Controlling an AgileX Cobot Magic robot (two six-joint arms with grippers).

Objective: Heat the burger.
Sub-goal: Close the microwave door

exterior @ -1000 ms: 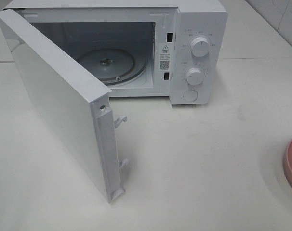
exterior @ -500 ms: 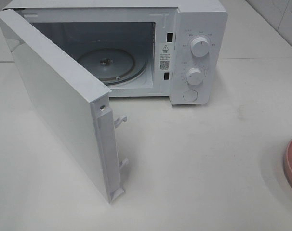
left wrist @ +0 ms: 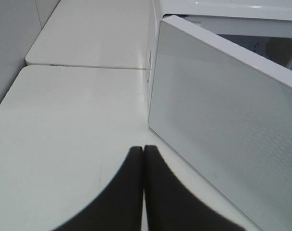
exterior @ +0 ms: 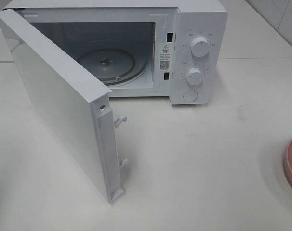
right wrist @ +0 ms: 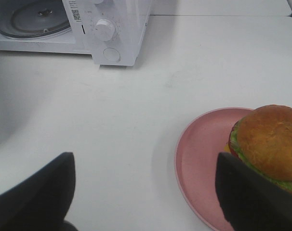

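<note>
The burger, with a glossy brown bun and green lettuce, sits on a pink plate in the right wrist view. My right gripper hangs open above the table, its dark fingers wide apart, the burger just beyond one finger. The white microwave stands at the back of the exterior view with its door swung wide open and the glass turntable bare. My left gripper is shut on nothing, over the table outside the door. The exterior view shows neither arm.
The pink plate's rim shows at the right edge of the exterior view. The open door juts far forward over the white table. A table seam and a grey wall lie on the left arm's side.
Nothing has moved in the exterior view; door, microwave and plate stay as they were.
</note>
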